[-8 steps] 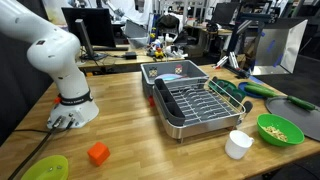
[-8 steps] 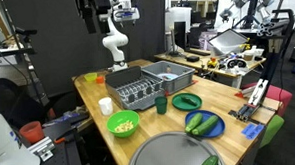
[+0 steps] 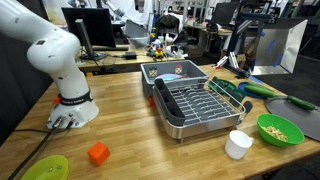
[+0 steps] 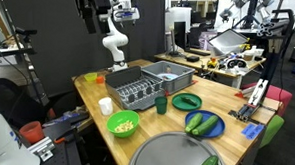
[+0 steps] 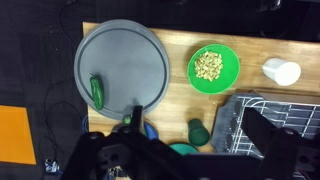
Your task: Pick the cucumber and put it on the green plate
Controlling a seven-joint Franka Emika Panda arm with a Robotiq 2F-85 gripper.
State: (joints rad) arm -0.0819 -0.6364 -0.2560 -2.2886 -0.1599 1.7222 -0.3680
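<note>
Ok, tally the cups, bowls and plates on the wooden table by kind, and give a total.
Cups: 2, the white cup and the dark green cup.
Bowls: 2, the green bowl and the lime bowl.
Plates: 2, the green plate and the blue plate.
Total: 6.

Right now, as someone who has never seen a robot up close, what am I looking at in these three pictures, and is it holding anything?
It is a white robot arm standing on a wooden table. Two pictures come from cameras standing around the table; the third looks down from the arm's wrist. The dark shapes at its bottom edge are the gripper, fingers seemingly apart, holding nothing. On the table: a dish rack, a green bowl, a white cup, a green plate, and cucumbers on a blue plate.
</note>
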